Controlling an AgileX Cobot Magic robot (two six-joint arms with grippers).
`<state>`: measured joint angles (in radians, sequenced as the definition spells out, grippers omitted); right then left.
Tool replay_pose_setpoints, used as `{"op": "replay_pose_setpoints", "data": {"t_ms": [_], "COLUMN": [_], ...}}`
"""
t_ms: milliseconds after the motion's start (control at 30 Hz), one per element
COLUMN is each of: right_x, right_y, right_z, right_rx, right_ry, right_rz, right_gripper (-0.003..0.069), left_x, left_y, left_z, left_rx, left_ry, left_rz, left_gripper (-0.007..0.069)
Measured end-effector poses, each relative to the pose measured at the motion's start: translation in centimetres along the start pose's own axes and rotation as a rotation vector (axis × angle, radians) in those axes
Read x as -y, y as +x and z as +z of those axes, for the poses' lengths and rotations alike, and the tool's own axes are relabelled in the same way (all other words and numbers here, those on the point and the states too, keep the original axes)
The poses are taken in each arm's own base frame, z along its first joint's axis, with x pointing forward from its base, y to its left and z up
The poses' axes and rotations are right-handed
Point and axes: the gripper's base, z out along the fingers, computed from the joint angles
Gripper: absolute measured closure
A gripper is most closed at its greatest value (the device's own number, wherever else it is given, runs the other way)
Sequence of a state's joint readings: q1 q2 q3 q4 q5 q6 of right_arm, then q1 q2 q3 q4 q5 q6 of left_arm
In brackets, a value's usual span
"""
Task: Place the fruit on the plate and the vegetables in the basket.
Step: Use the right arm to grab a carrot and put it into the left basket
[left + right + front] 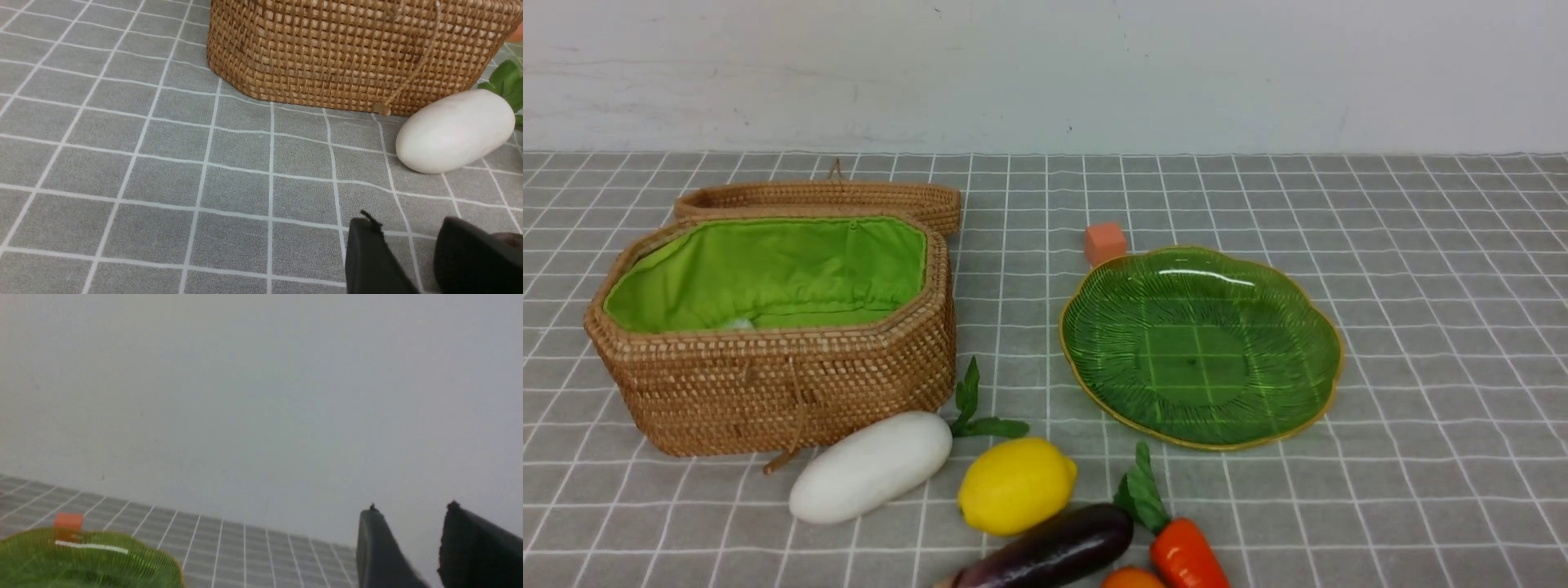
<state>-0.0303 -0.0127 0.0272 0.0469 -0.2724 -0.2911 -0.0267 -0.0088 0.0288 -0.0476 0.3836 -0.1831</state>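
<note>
The woven basket (768,384) stands open at the left, showing its green lining and with its lid (825,196) behind it. The green plate (1201,347) lies bare at the right. In front lie the white vegetable (870,465), the yellow lemon (1015,486), the dark aubergine (1054,547), the carrot (1186,557) and an orange fruit (1131,578) cut off by the frame edge. Neither gripper shows in the front view. My left gripper (406,222) hangs open over bare cloth, short of the white vegetable (455,130) and the basket (347,53). My right gripper (412,508) is open and empty, facing the wall, with the plate (81,559) off to one side.
A small orange cube (1105,242) sits just behind the plate and also shows in the right wrist view (68,520). A grey checked cloth (1421,327) covers the table, with a white wall behind. A dark brownish round shape (510,239) peeks past the left gripper's finger.
</note>
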Motion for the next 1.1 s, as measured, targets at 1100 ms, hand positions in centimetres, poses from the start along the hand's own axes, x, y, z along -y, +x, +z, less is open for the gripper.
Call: {"op": "replay_pose_setpoints", "data": {"t_ms": [1100], "right_x": [0.7], "right_y": [-5.8], "right_z": [5.7], "right_rx": [-0.515], "right_ry": [-0.061], "right_rz": [0.518], "right_gripper": [0.0418], "left_x": [0.0], "left_y": [0.0], "left_z": [0.0], "left_rx": [0.0], "left_ry": [0.0], "left_rz": [0.0], "left_gripper": [0.0386]}}
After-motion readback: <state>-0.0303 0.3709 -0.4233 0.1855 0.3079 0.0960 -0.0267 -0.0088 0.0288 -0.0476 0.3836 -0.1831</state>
